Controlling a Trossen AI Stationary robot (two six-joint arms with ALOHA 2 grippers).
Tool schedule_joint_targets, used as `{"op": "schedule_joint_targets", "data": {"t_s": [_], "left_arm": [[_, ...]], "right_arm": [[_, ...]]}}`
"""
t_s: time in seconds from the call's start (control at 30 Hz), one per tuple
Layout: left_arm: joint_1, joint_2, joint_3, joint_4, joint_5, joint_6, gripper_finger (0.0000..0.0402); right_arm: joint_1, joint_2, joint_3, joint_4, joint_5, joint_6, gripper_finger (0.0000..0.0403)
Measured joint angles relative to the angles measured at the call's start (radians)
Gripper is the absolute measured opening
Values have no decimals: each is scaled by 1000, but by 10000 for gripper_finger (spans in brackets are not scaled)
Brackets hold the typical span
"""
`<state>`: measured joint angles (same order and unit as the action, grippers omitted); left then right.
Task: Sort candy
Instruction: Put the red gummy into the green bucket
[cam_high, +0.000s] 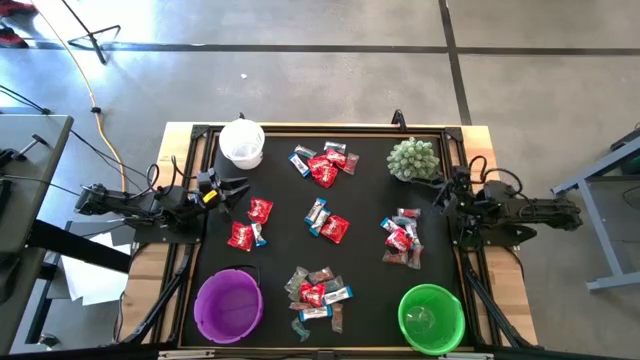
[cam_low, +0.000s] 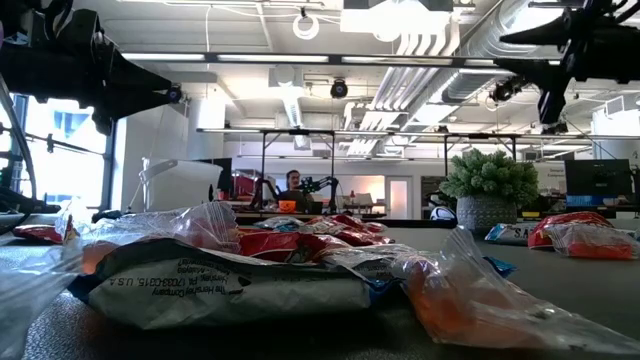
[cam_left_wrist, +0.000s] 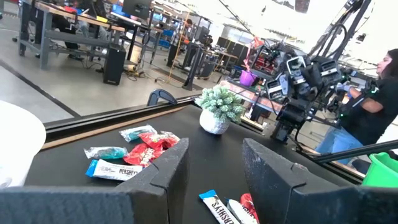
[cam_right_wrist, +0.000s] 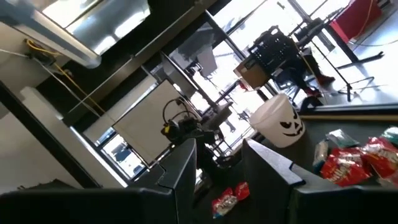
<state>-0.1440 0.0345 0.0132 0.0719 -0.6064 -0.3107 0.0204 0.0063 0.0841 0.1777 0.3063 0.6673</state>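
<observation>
Candy lies in several small heaps on the black mat: red packets and blue-and-white bars at the far middle (cam_high: 322, 164), left (cam_high: 249, 225), centre (cam_high: 328, 222), right (cam_high: 402, 238) and near middle (cam_high: 316, 293). My left gripper (cam_high: 232, 190) hangs open above the mat's left edge, pointing level across the table; in its wrist view (cam_left_wrist: 214, 174) nothing sits between the fingers. My right gripper (cam_high: 443, 190) hangs open above the right edge, tipped slightly upward, and its wrist view (cam_right_wrist: 221, 171) also shows an empty gap. Neither gripper touches any candy.
A white bowl (cam_high: 241, 143) stands at the far left, a purple bowl (cam_high: 229, 305) at the near left and a green bowl (cam_high: 432, 318) at the near right. A spiky pale green plant in a pot (cam_high: 413, 159) stands far right. A person (cam_left_wrist: 373, 99) stands beyond the table.
</observation>
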Motion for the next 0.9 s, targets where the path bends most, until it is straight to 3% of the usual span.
{"op": "schedule_joint_targets", "data": {"t_s": [0.43, 0.73, 0.9], "left_arm": [[0, 0, 0, 0, 0, 0, 131], [0, 0, 0, 0, -8, 47, 131], [0, 0, 0, 16, -11, -30, 131]], "right_arm": [[0, 1, 83, -8, 85, -130, 126], [0, 1, 100, -21, 220, -101, 126], [0, 1, 100, -28, 269, -100, 126]]}}
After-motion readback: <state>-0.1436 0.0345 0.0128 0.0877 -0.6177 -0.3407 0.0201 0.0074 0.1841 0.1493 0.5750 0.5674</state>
